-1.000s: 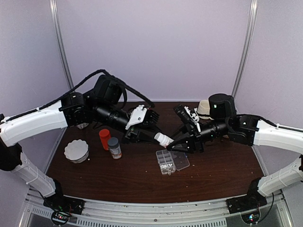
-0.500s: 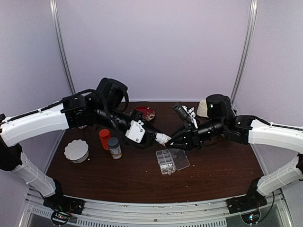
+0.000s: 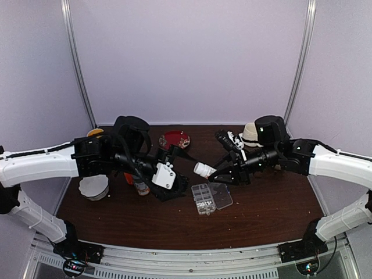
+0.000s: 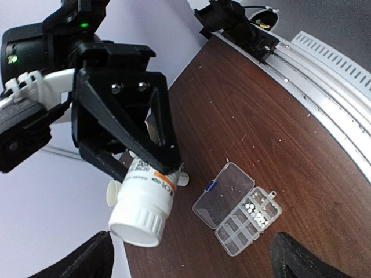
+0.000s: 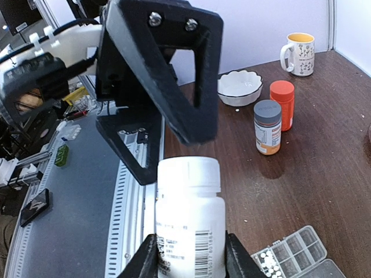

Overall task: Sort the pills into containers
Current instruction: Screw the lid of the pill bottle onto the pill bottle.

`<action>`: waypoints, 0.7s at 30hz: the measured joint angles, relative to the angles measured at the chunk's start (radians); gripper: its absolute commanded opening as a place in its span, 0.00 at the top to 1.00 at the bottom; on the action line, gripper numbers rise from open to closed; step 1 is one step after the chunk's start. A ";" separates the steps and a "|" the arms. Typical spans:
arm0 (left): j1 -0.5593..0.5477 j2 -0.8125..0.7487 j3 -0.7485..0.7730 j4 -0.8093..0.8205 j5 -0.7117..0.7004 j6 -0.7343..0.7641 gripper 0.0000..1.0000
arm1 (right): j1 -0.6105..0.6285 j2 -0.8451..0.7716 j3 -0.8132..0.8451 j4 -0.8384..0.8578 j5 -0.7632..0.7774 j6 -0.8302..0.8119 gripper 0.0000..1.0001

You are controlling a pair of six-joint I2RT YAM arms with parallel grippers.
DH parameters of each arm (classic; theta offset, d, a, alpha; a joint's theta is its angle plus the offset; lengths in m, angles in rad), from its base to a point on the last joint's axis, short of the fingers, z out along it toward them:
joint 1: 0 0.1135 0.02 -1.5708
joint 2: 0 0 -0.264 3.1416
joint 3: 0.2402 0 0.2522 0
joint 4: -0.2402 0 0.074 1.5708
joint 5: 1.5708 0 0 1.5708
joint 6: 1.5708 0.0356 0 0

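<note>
Uncapping step, likely: right gripper (image 5: 190,258) pinches white plastic pill bottle (image 5: 188,223) in air near clear flat organizer box (image 4: 232,237); left gripper (image 4: 191,263) spread, empty. More than one cell holds tiny whitish pills (image 4: 255,209). Next needs bottle cap taken off.

Top view: left arm covers most of the grey-capped bottle (image 3: 141,186) and the far rim of the white bowl (image 3: 93,187).
Left wrist view: left gripper's fingers (image 4: 87,258) cut by the bottom edge; pills (image 4: 258,208) too small to count.
Right wrist view: white bottle (image 5: 188,226) base and organizer (image 5: 297,253) cut by the bottom edge; label print unreadable.
</note>
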 measured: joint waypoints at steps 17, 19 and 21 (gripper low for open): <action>0.032 -0.053 -0.004 0.231 -0.101 -1.291 0.07 | -0.005 -0.094 0.001 0.079 0.164 -0.203 1.00; 0.058 -0.053 -0.026 0.269 -0.069 -1.419 0.09 | 0.004 -0.094 0.001 0.089 0.199 -0.224 1.00; 0.071 -0.049 -0.035 0.292 -0.042 -1.529 0.11 | 0.023 -0.093 0.001 0.095 0.236 -0.250 1.00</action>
